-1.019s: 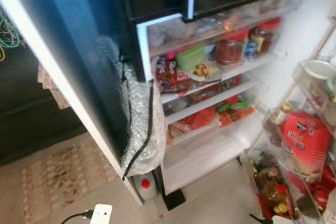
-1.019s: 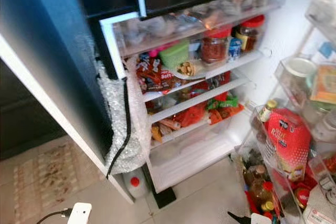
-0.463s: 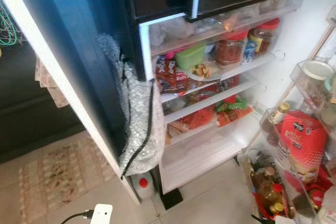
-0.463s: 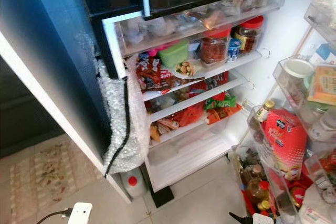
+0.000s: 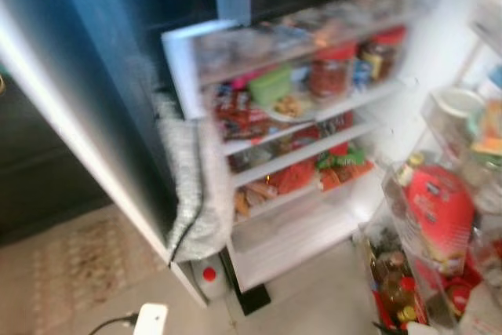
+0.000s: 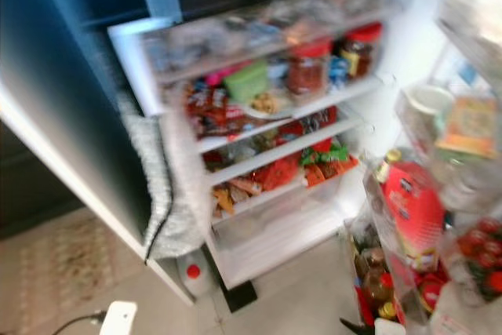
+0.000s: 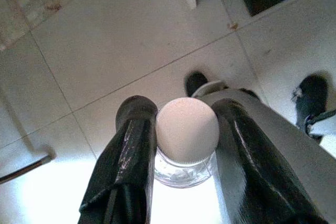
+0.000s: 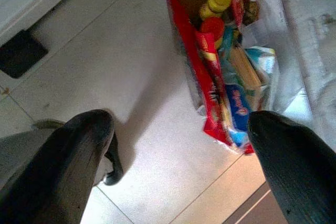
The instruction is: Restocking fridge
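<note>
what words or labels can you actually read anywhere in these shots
None can be read for certain.
Red bag in the fridge door: white print, too blurred to read.
Red snack packet on the fridge shelf: lettering blurred.
Blue packet in the bag on the floor: white script, too small to make out.
Jar between the left gripper's fingers: white lid, no text showing.

We face the open fridge [image 5: 298,225]: jars [image 5: 331,72] on its upper shelf, door bins [image 5: 439,217] to its right.
</note>
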{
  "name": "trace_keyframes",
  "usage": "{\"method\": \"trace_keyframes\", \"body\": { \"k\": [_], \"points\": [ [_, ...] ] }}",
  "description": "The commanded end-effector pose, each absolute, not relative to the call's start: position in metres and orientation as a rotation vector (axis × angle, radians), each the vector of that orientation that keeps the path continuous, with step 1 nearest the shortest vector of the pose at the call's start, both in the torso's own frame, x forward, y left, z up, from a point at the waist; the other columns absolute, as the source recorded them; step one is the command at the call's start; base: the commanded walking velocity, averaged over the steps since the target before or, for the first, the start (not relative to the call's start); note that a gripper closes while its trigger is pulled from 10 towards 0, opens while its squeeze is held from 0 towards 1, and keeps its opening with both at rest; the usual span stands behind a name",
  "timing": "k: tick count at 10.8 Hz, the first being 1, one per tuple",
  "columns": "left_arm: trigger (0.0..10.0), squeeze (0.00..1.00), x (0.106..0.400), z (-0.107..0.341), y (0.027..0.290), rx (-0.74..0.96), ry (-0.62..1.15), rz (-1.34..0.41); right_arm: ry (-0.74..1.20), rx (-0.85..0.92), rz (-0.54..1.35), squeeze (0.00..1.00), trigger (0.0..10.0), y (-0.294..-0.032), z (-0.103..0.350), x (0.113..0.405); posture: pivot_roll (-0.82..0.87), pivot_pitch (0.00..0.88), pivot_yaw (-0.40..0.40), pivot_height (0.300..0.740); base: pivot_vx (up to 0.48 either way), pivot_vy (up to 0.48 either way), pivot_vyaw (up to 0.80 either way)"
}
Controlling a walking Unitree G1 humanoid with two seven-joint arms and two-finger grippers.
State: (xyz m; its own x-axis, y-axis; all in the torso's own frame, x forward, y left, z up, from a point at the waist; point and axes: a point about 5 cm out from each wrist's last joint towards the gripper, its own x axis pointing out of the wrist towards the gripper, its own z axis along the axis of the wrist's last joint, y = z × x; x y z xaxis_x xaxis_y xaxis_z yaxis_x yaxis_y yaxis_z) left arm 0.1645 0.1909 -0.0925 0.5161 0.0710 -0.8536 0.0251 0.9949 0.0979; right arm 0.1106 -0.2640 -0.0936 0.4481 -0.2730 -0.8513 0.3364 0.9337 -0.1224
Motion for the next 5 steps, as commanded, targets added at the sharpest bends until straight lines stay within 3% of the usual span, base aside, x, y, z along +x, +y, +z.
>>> {"method": "trace_keyframes", "body": {
  "k": [1,5],
  "points": [
    [10.0,0.00,0.1597,-0.0938,0.1969,0.105,1.048,0.044,1.043,0.076,-0.371,0.00,10.0,-0.2602,-0.0944,0.1127,-0.16,0.055,0.055,0.740,0.000,-0.270,0.00],
    [10.0,0.00,0.1598,-0.0938,0.1967,0.105,1.047,0.041,1.045,0.072,-0.370,0.00,10.0,-0.2602,-0.0944,0.1126,-0.16,0.056,0.056,0.740,0.000,-0.264,0.00]
  ]
}}
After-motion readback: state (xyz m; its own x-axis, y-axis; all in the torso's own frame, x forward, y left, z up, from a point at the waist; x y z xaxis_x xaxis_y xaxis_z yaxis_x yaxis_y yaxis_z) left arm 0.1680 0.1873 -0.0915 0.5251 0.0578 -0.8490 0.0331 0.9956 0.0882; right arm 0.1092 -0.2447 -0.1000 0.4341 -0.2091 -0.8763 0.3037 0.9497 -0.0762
